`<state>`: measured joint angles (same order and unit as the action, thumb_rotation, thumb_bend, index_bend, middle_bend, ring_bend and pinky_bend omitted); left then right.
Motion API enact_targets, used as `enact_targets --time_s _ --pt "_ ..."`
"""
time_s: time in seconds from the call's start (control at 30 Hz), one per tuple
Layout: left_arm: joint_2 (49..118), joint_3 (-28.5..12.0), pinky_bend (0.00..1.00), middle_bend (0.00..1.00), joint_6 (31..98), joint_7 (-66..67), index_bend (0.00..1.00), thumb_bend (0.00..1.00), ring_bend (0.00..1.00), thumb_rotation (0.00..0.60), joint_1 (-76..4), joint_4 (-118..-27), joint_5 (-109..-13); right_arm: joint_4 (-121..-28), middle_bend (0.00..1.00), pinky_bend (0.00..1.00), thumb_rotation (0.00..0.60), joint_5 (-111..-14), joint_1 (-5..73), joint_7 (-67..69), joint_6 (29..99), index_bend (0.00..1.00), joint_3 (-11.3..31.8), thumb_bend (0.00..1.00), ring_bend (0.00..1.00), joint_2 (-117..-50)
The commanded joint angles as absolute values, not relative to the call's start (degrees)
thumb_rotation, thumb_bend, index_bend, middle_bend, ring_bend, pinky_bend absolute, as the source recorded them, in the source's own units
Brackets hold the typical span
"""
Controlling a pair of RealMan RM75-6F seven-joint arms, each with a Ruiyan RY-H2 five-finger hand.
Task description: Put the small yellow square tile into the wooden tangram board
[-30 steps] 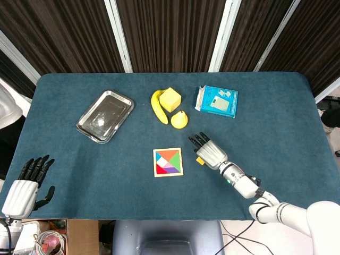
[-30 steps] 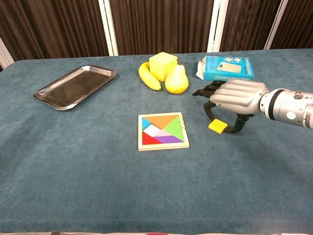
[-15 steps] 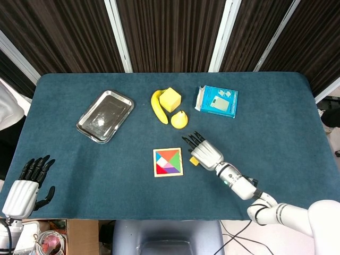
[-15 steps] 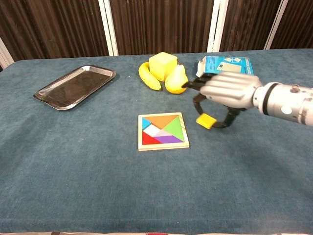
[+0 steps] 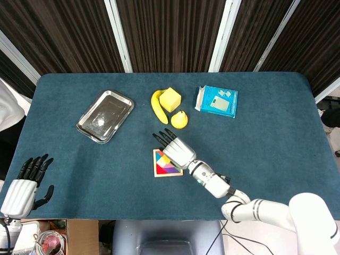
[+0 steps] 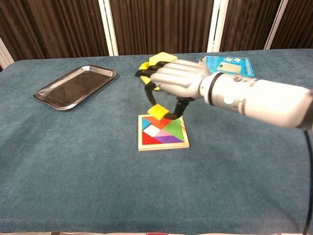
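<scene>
Wooden tangram board (image 6: pixel 163 140) lies flat near the middle of the table, its frame holding coloured tiles — orange, green, red, purple, blue and a pale one are visible in the chest view. Small yellow square tile (image 6: pixel 157 111) is not in the board: it is pinched between thumb and a finger of the right hand (image 6: pixel 178 81), hanging above the board's far edge. In the head view the right hand (image 5: pixel 175 147) covers the board's upper part but leaves the tile in view.

Metal tray (image 5: pixel 104 116) sits at the left rear of the table, well apart from the board; nothing visible inside it but glare.

Behind the board: banana (image 5: pixel 156 107), yellow cube (image 5: pixel 170 99) and a yellow pear (image 5: pixel 179 120), clustered close together. In the chest view the hand covers most of this group. Blue box (image 5: pixel 217 101) lies to the right of them.

Left hand (image 5: pixel 24 184) is at the near left corner, above the table, fingers apart and holding nothing.

Surface: blue-green cloth (image 6: pixel 73 171) over the whole table. Room — dark vertically ribbed curtain panels (image 5: pixel 170 29) divided by white strips behind the table. A cardboard box (image 5: pixel 79 236) shows under the near edge at lower left.
</scene>
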<state>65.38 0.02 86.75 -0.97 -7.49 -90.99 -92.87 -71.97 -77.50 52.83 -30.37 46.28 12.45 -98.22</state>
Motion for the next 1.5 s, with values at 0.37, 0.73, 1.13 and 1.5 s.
enact_targets --time_s 0.37,0.73,1.13,1.5 --pt "64.7 0.2 0.0 0.0 87.7 -2.7 0.0 0.49 0.0 0.6 -7.0 -90.6 -93.5 -63.7 0.11 0.0 0.6 -67.6 57.2 -40.6 43.3 0.67 12.6 0.41 0.0 -106.9" --pt "64.6 0.3 0.0 0.0 87.4 -2.7 0.0 0.49 0.0 0.6 -7.1 -90.6 -93.6 -63.9 0.11 0.0 0.6 -66.0 57.8 -40.9 43.9 0.66 11.7 0.41 0.0 -106.8" --pt "64.5 0.1 0.0 0.0 87.4 -3.1 0.0 0.49 0.0 0.6 -7.2 -90.6 -93.6 -64.5 0.11 0.0 0.6 -64.8 58.5 -40.6 44.3 0.64 11.1 0.41 0.0 -107.1" --pt "64.6 0.4 0.0 0.0 87.3 -3.0 0.0 0.49 0.0 0.6 -7.2 -90.5 -93.9 -64.9 0.11 0.0 0.6 -63.7 58.7 -41.6 45.0 0.6 10.4 0.41 0.0 -107.0"
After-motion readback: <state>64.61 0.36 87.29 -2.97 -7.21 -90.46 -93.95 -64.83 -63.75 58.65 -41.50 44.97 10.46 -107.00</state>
